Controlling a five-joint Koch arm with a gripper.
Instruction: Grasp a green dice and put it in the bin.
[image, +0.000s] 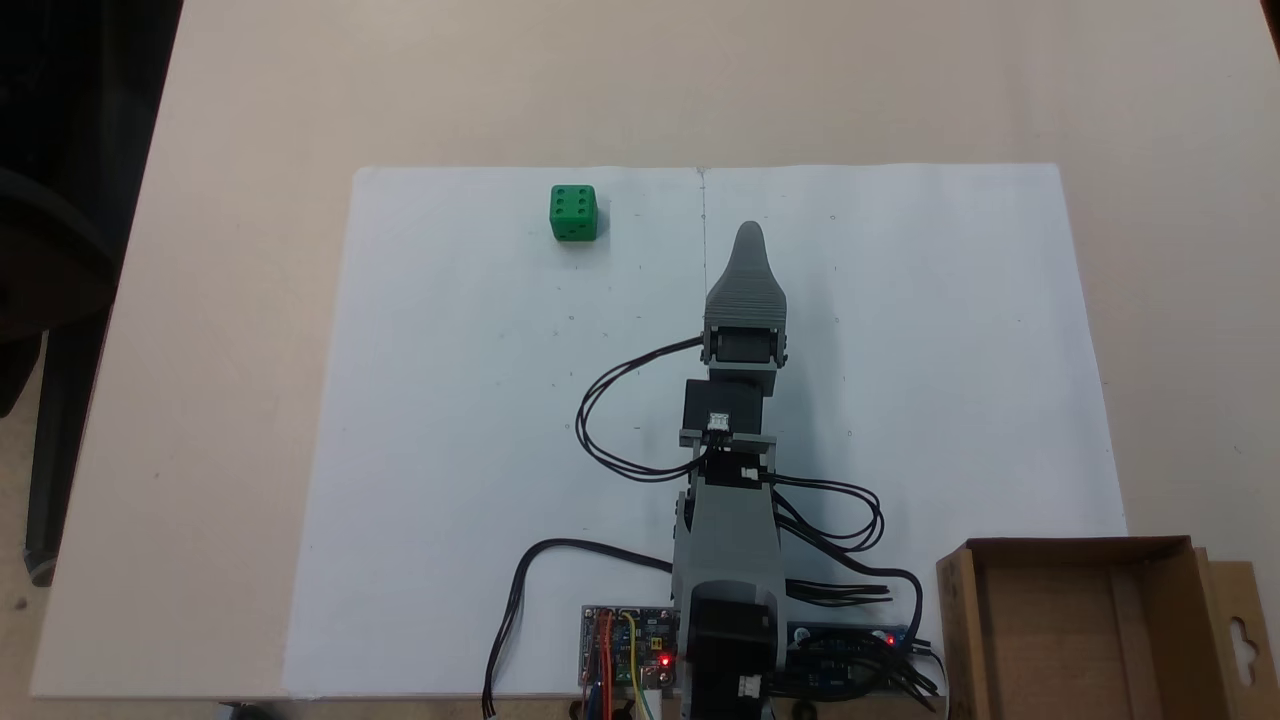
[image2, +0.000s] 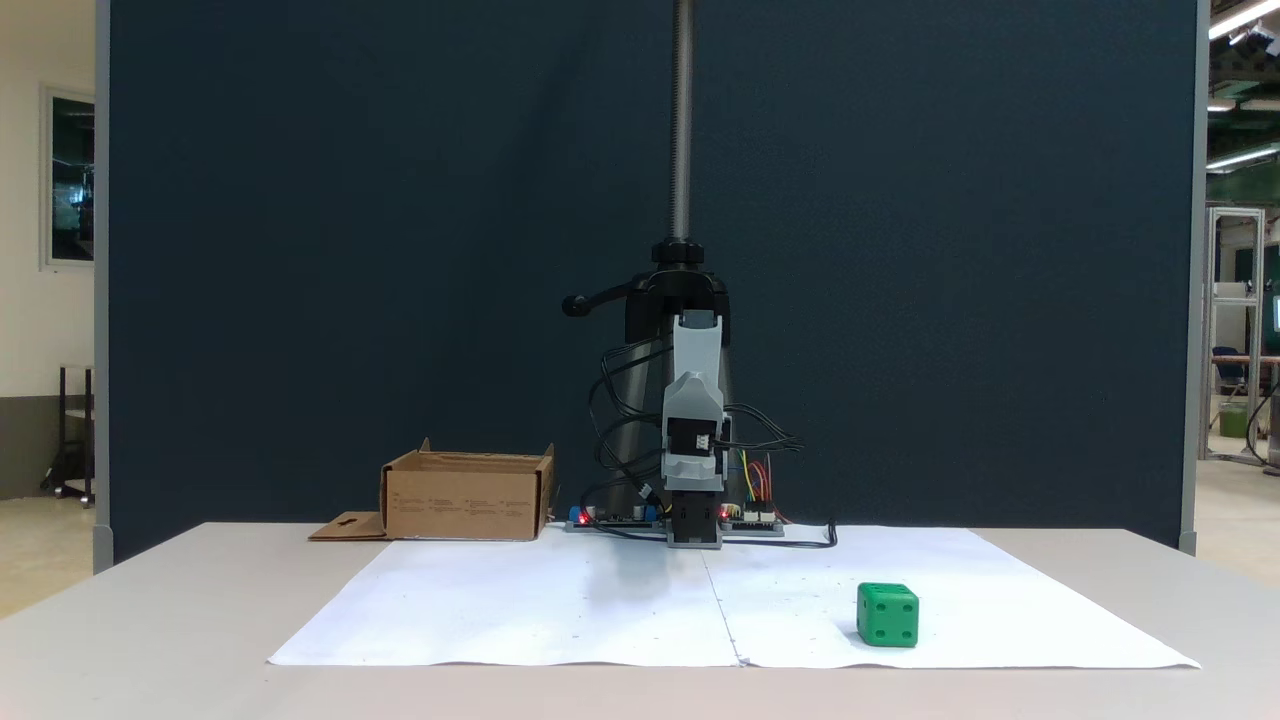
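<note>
Judging progress from both fixed views: nothing of the task is done yet, and every step is left.

Going left to right in the fixed view from above, the green dice (image: 574, 213) rests on the white paper sheet (image: 450, 450) in the upper left part of the sheet, six pips facing up, well apart from everything else. To its right, near the middle of the frame, the gripper (image: 749, 232) points toward the top edge, with the arm (image: 728, 540) running down to the bottom centre among black cables (image: 610, 430) and circuit boards (image: 625, 645) with red lights. The tip sits to the right of the dice and slightly lower in the frame, not touching it. The bin (image: 1075, 620) stands in the lower right corner, on the sheet's corner, and looks empty as far as its floor shows.

In the fixed view from the front, the order reverses: the bin (image2: 466, 494) is at centre left on the table (image2: 150, 620), the arm is folded upright at centre with the gripper (image2: 695, 325) raised, and the dice (image2: 887, 614) lies at lower right.

Gripper state: the jaws lie one behind the other in both views, so I cannot tell whether they stand apart or together. It holds nothing.

Left to do, in my judgement: reach, grasp, carry, release.
</note>
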